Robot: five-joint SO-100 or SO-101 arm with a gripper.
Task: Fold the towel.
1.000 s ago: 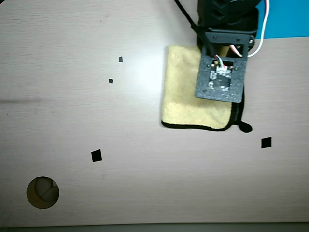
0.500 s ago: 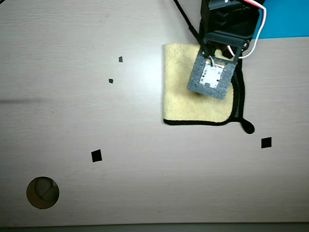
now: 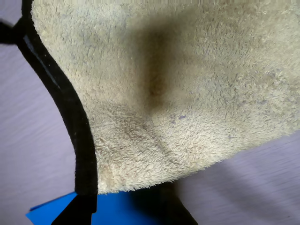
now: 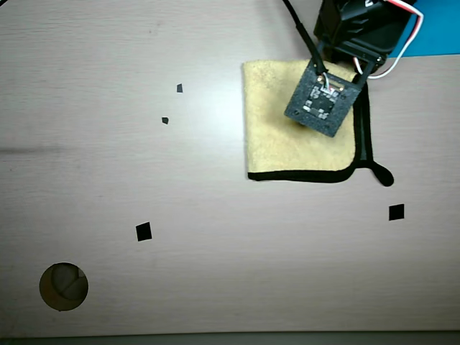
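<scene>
Towel (image 4: 287, 136): yellow with black trim, lies folded flat on the table (image 4: 144, 86), upper right in the overhead view.
Gripper: above the towel's upper right part; nothing held.
Wrist view: fleece fills much of the frame.

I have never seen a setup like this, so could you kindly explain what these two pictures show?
This is a small robot arm on a pale wooden table. One picture comes from a fixed camera looking straight down; the other from a camera riding on the arm's wrist, very close to the cloth. A yellow towel with black edging lies on the table, apparently already folded; up close it looks fluffy. The arm hangs over it; its claw holds nothing. Small black squares and a round hole also mark the table.
</scene>
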